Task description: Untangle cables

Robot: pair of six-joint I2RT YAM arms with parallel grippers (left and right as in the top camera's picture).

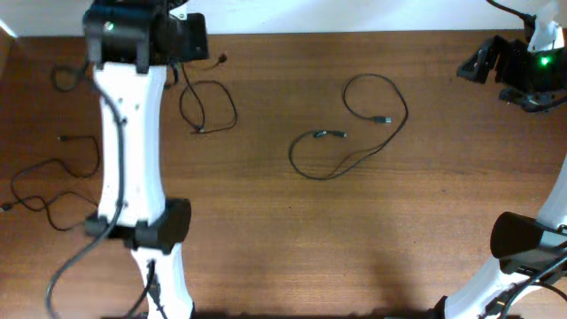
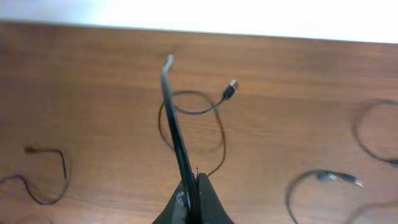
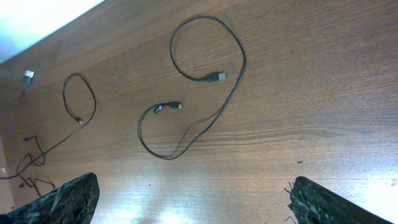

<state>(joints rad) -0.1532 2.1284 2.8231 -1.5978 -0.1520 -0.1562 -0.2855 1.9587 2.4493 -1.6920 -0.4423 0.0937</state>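
Brown wood surface (image 1: 266, 230) is carrying thin black cables, lying apart as separate strands. At the far left, the left tool (image 2: 189, 200) is pinching fully shut on one cable (image 2: 175, 124), which is sticking out from its tips above a loop (image 2: 199, 113) ending in a silver plug (image 2: 231, 89). Opposite, the right tool (image 3: 193, 199) is hanging spread wide, gripping nothing, over bare wood near the right edge. More strands (image 1: 95, 155) are lying near the left edge, possibly crossing.
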